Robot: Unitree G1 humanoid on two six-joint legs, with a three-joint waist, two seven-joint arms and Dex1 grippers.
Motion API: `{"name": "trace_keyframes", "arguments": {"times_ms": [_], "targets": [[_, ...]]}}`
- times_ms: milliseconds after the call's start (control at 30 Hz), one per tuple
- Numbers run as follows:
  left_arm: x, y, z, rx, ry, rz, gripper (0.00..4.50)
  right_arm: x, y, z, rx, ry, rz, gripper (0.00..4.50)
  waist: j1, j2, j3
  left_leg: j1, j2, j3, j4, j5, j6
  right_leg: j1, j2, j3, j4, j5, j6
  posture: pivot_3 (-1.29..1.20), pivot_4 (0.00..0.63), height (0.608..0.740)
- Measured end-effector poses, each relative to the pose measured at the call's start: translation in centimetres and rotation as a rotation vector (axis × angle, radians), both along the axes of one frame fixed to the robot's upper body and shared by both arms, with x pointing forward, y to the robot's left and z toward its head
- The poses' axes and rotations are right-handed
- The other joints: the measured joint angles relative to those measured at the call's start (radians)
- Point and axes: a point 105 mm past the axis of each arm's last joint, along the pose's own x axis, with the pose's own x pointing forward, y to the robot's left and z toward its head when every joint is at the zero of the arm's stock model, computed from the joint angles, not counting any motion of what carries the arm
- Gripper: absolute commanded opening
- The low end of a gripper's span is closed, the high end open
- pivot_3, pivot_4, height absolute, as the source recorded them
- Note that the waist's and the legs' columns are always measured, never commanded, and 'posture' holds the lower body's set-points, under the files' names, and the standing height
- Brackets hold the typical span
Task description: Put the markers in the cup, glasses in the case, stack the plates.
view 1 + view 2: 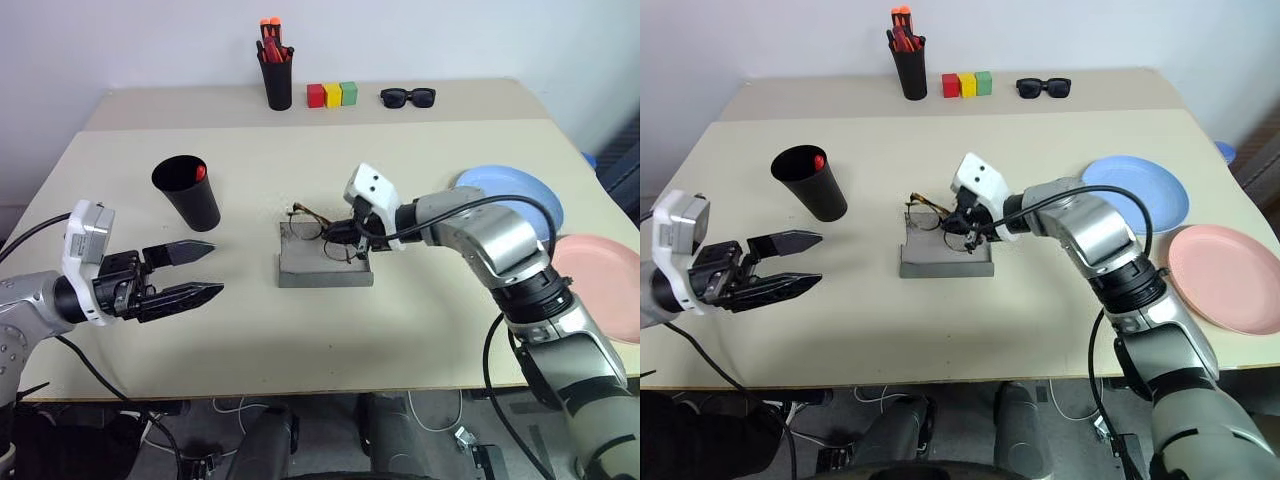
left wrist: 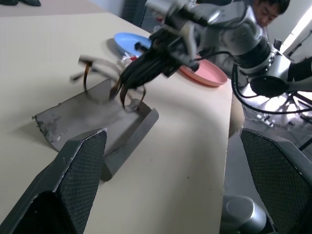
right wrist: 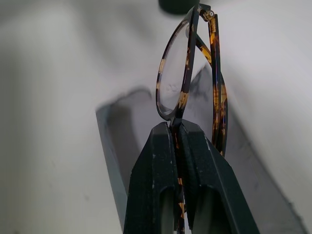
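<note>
My right gripper (image 1: 345,238) is shut on the frame of the thin tortoiseshell glasses (image 3: 175,83). It holds them just above the open grey case (image 1: 325,268) at the table's middle. One lens and a temple stick out over the case's far left corner. The blue plate (image 1: 530,195) and the pink plate (image 1: 600,280) lie side by side at the right, apart from each other. A red marker (image 1: 200,172) stands in the wide black cup (image 1: 190,195) at the left. Near the front left, my left gripper (image 1: 217,268) is open and empty, pointing toward the case.
At the back edge stand a slim black pen cup (image 1: 277,75) with red-orange pens, red, yellow and green blocks (image 1: 332,95), and black sunglasses (image 1: 408,97). A person (image 2: 265,9) sits beyond the table's right side.
</note>
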Motion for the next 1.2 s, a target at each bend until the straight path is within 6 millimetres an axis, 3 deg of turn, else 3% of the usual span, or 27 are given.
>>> {"name": "trace_keyframes", "arguments": {"times_ms": [100,567,767,800,867,1067,1200], "targets": [[-0.1,0.0,-0.1,0.002,-0.007,0.006,4.50,0.2,-0.3,-1.1,-0.037,0.003,0.003,0.03,-0.001,0.000,0.000,0.000,0.000,0.000,0.000,0.000,0.000,0.000,0.000,0.000,0.000,0.000,0.000,0.00,0.150,0.740],[-0.1,-0.3,0.1,0.013,-0.047,0.006,4.50,-0.8,-0.5,-2.6,-0.101,0.083,0.111,0.03,-0.001,0.000,0.000,0.000,0.000,0.000,0.000,0.000,0.000,0.000,0.000,0.000,0.000,0.000,0.000,0.00,0.150,0.740],[0.2,-0.5,0.1,0.022,-0.081,0.007,4.50,-0.1,0.7,-2.8,-0.079,0.093,0.117,0.03,-0.003,0.000,0.000,0.000,0.000,0.000,0.000,0.000,0.000,-0.001,0.001,0.000,0.001,0.001,-0.001,0.00,0.150,0.740],[0.2,-0.5,0.1,0.021,-0.083,0.008,4.50,0.0,0.7,-2.8,-0.085,0.086,0.125,0.70,-0.002,0.000,0.000,0.000,0.000,0.001,0.000,0.000,0.000,-0.001,0.001,0.000,0.001,0.001,-0.001,0.00,0.150,0.740],[0.3,-0.4,0.2,0.021,-0.088,0.011,4.50,0.2,0.5,-3.2,-0.096,0.090,0.117,1.49,0.000,0.000,0.000,0.000,0.000,0.000,0.000,0.000,0.000,-0.001,0.001,0.000,0.001,0.001,-0.001,0.00,0.150,0.740],[0.6,-0.6,0.7,0.024,-0.110,0.027,4.50,0.2,0.5,-3.1,-0.106,0.073,0.136,4.42,-0.002,0.000,0.000,0.000,0.000,0.000,0.000,0.000,-0.001,-0.001,0.001,0.000,0.001,0.001,-0.001,0.00,0.150,0.740],[1.0,-1.0,0.8,0.026,-0.112,0.032,4.50,0.6,0.4,-2.8,-0.104,0.066,0.124,4.42,-0.002,0.000,0.000,0.000,0.000,0.000,0.000,0.000,-0.001,-0.001,0.001,0.000,0.001,0.001,-0.001,0.00,0.150,0.740]]}}
